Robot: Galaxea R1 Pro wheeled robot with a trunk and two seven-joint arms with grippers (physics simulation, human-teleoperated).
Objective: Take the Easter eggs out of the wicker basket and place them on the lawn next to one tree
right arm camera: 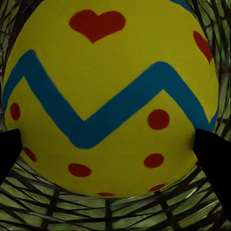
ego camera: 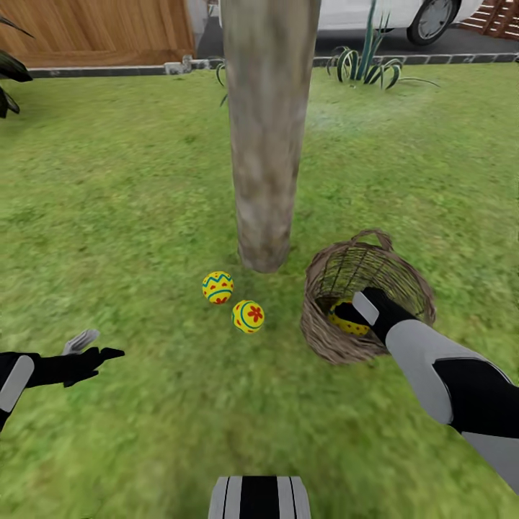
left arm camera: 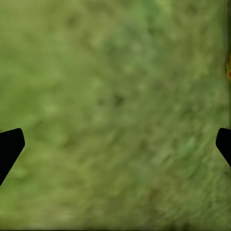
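Easter eggs: 2 (ego camera: 218, 287) (ego camera: 248, 316) lie beside the tree (ego camera: 265, 144); 1 (right arm camera: 110, 96) remains in the wicker basket (ego camera: 404, 277), bracketed by the right gripper (right arm camera: 110, 159), grip unclear; left gripper (ego camera: 90, 346) released.

1. The left gripper (ego camera: 90, 346) has two black fingers, both slim and pointed, on a black wrist body
2. The left forearm (ego camera: 14, 382) is black with a rounded light grey panel on top
3. The right arm (ego camera: 447, 375) alternates light grey and black shell segments, ending in a black wrist with a small grey plate
4. The trunk (ego camera: 259, 497) is grey with black stripes
5. In the wrist views the fingertips (right arm camera: 214, 156) look plain matte black
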